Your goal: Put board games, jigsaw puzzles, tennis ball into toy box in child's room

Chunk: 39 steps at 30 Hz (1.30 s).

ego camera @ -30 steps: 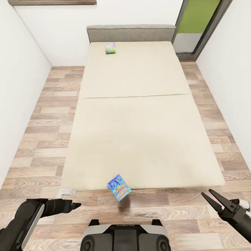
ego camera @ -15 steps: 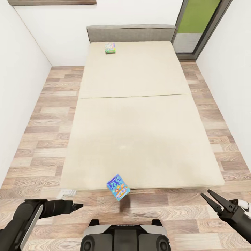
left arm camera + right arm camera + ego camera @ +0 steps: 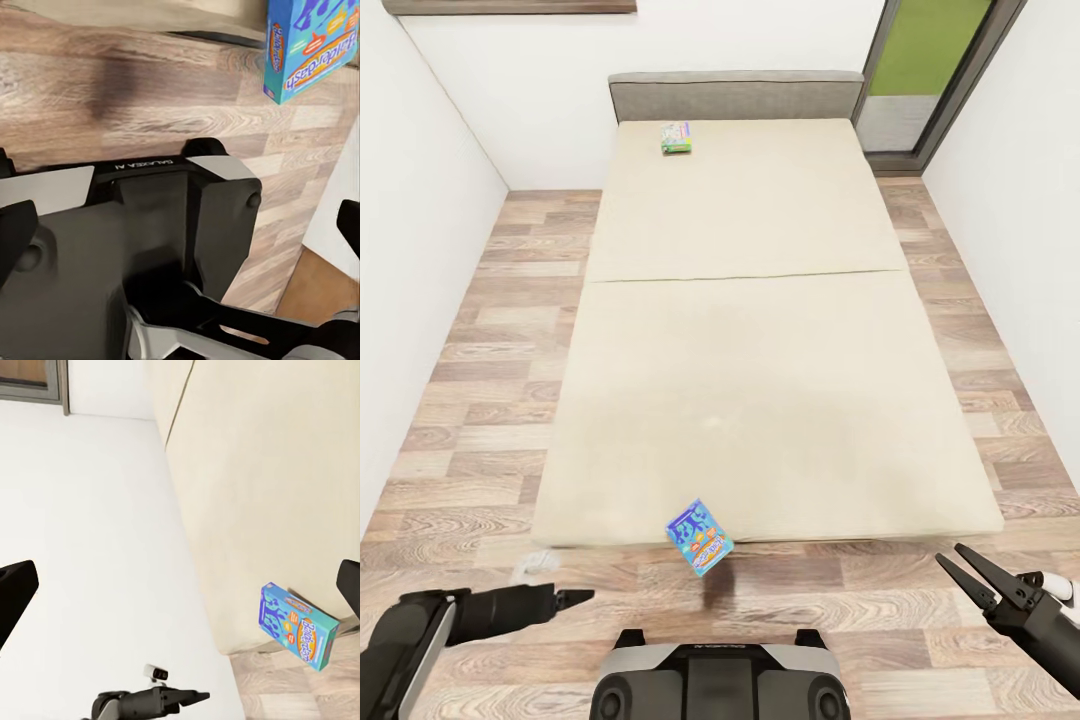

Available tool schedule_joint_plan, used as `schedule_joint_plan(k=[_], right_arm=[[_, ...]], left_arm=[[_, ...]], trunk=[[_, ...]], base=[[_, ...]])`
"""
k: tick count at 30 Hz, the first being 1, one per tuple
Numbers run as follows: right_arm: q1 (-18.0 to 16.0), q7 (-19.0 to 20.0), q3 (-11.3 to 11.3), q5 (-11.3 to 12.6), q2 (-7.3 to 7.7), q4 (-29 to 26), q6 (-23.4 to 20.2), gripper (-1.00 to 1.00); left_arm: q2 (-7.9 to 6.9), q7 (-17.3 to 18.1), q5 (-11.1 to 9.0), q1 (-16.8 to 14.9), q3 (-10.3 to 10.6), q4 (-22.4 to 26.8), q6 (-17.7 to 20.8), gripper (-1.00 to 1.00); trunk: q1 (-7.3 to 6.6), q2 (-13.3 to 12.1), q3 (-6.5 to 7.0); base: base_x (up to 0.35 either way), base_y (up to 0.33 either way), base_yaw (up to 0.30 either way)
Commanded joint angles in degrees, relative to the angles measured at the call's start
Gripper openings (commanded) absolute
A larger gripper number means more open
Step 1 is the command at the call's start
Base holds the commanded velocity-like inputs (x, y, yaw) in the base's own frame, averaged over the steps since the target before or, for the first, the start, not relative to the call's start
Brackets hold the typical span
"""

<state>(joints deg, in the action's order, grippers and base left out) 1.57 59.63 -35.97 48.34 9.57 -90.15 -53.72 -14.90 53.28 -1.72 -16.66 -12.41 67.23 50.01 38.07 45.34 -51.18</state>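
The cream bed runs away from me across the wood floor. One board game, a green box, lies at its far end by the grey headboard. A second, a blue box, stands tilted at the bed's near edge, over the floor; it also shows in the left wrist view and the right wrist view. My left gripper hovers low over the floor, left of the blue box, open and holding nothing. My right gripper is off to the box's right, open and empty. The table and toy box are out of view.
White walls close in on both sides, leaving strips of plank floor beside the bed. A dark-framed door with a green panel stands at the far right. My own base sits just below the blue box.
My left arm has dropped lower and drawn back to the left. The right gripper has shifted only slightly. Both game boxes stay in place.
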Motion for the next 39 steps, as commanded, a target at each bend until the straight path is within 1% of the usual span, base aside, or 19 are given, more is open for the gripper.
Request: schedule_joint_plan(k=[1,6,10,13,23,39], right_arm=[[0.01,0.05,-0.01,0.09,0.01,-0.02,-0.25,1.00],[0.01,0.08,-0.01,0.09,0.01,-0.02,-0.24,1.00],[0.01,0.11,-0.04,0.09,0.01,0.01,-0.25,1.00],[0.01,0.12,-0.05,0.09,0.01,0.03,-0.25,1.00],[0.03,0.13,-0.03,0.09,0.01,0.12,-0.25,1.00],[0.02,0.41,-0.08,0.02,0.01,0.07,0.06,1.00]], left_arm=[[-0.01,0.50,-0.24,-0.02,-0.61,-0.88,-0.19,1.00],[0.03,1.57,-0.39,-0.50,-2.10,-5.78,-2.37,1.00],[0.23,1.84,-0.50,-2.06,-2.58,-9.90,-3.28,1.00],[0.39,1.92,-0.53,-3.03,-2.77,-12.10,-3.92,1.00],[0.56,1.86,-0.73,-3.98,-2.99,-14.28,-5.49,1.00],[1.19,1.36,-0.89,-4.16,-3.05,-14.84,-5.76,1.00]], trunk=[[0.02,0.04,-0.03],[0.02,0.04,-0.03],[0.02,0.04,-0.03],[0.02,0.04,-0.03],[0.02,0.04,-0.03],[3.53,6.46,-2.90]], base=[[0.000,0.000,0.000],[0.000,0.000,0.000],[0.000,0.000,0.000],[0.000,0.000,0.000],[0.000,0.000,0.000],[0.000,0.000,0.000]])
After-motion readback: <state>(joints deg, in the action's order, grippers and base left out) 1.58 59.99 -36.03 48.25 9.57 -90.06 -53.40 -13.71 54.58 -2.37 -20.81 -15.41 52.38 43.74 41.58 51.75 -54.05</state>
